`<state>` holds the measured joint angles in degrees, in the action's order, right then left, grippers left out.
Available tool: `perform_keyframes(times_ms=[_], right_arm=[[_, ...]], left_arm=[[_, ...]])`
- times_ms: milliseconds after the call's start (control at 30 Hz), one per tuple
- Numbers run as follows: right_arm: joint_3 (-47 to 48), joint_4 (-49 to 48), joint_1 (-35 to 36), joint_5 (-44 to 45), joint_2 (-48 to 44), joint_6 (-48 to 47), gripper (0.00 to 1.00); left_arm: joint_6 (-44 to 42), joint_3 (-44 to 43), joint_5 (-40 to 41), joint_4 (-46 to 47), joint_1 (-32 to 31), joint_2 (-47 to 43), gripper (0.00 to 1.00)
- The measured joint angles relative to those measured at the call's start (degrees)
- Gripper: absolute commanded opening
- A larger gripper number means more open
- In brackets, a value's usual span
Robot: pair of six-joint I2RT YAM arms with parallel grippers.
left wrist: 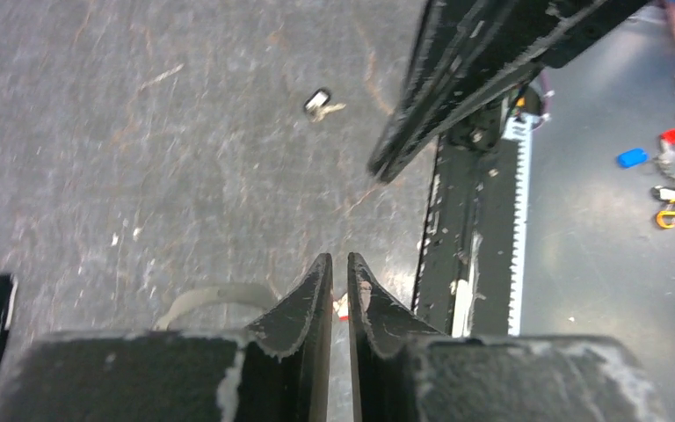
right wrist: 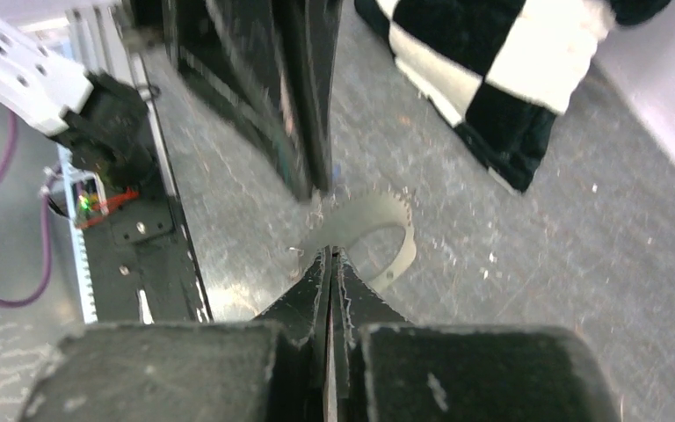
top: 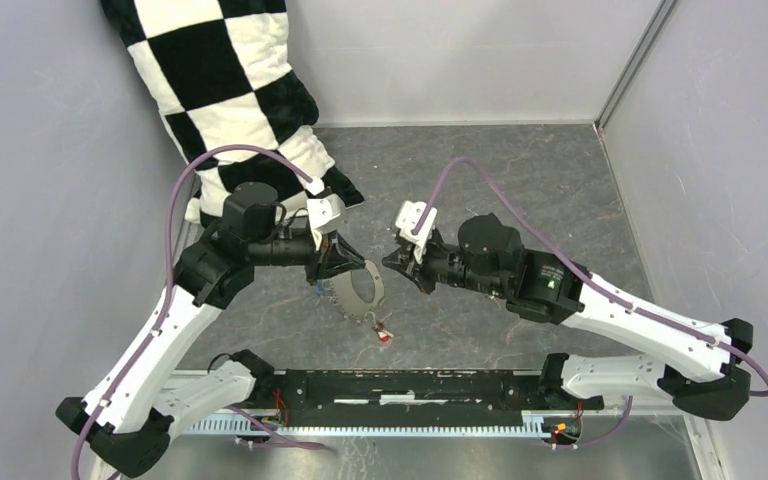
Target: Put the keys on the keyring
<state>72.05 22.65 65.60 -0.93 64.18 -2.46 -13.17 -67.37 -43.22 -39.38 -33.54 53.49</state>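
The keyring (top: 377,288) is a pale grey hoop lying flat on the table below my two grippers. In the right wrist view the tips of my right gripper (right wrist: 332,253) are shut well above the keyring (right wrist: 402,237). My left gripper (top: 343,277) comes at the hoop from the left. Its jaws (left wrist: 340,259) show only a thin slit, and the keyring (left wrist: 211,294) curves away behind its left finger. The red key (top: 384,333) lies on the table just below the hoop. A dark-and-white key (left wrist: 318,104) lies further off.
A black-and-white checkered cushion (top: 230,80) leans in the back left corner, close behind the left arm. The black base rail (top: 410,385) runs along the near edge. Grey walls close in the sides. Small coloured items (left wrist: 631,158) lie beyond the rail.
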Motion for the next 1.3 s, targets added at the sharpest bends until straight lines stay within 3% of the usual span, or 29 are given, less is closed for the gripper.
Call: perform_keyframes(times_ms=[33, 133, 233, 333, 433, 500, 600, 633, 833, 1300], right_arm=[[-2.7, -1.4, 0.0, 0.4, -0.9, 0.2, 0.03], [-8.9, -3.6, 0.0, 1.9, -1.6, 0.9, 0.27], [-14.7, -6.5, -0.5, 2.7, 0.1, 2.5, 0.45], [-17.0, -9.7, -1.7, 2.8, 5.4, 3.2, 0.50], [-15.0, -13.3, -3.7, 2.4, 14.6, 3.3, 0.47], [-11.4, -14.4, -5.6, 1.7, 21.4, 4.0, 0.45], [-2.8, -16.2, -8.6, 0.4, 32.4, 6.1, 0.53], [-0.3, -16.7, -9.2, 0.2, 35.4, 6.8, 0.57], [12.8, -16.1, -9.8, 1.6, 47.9, 11.7, 0.58], [17.7, -13.2, -5.6, 19.7, 56.7, 21.1, 0.55]], left_arm=[[-0.5, 0.7, 0.3, -0.1, 1.1, -0.1, 0.19], [-2.6, 3.2, -1.0, -1.4, 9.6, 1.2, 0.30], [-6.5, 3.7, -4.1, -3.1, 24.7, 7.8, 0.37], [-12.1, 1.2, -6.7, -6.9, 34.9, 17.8, 0.45], [-18.7, -1.6, -8.5, -12.1, 41.5, 26.3, 0.48], [-23.5, -3.0, -8.8, -15.4, 43.4, 28.3, 0.48], [-28.2, -3.2, -9.6, -18.2, 44.5, 28.1, 0.48], [-29.3, -3.2, -9.7, -18.7, 44.8, 27.8, 0.48], [-31.9, -1.9, -10.0, -19.3, 45.5, 25.4, 0.49], [-31.9, -1.8, -11.5, -18.6, 47.0, 24.8, 0.49]])
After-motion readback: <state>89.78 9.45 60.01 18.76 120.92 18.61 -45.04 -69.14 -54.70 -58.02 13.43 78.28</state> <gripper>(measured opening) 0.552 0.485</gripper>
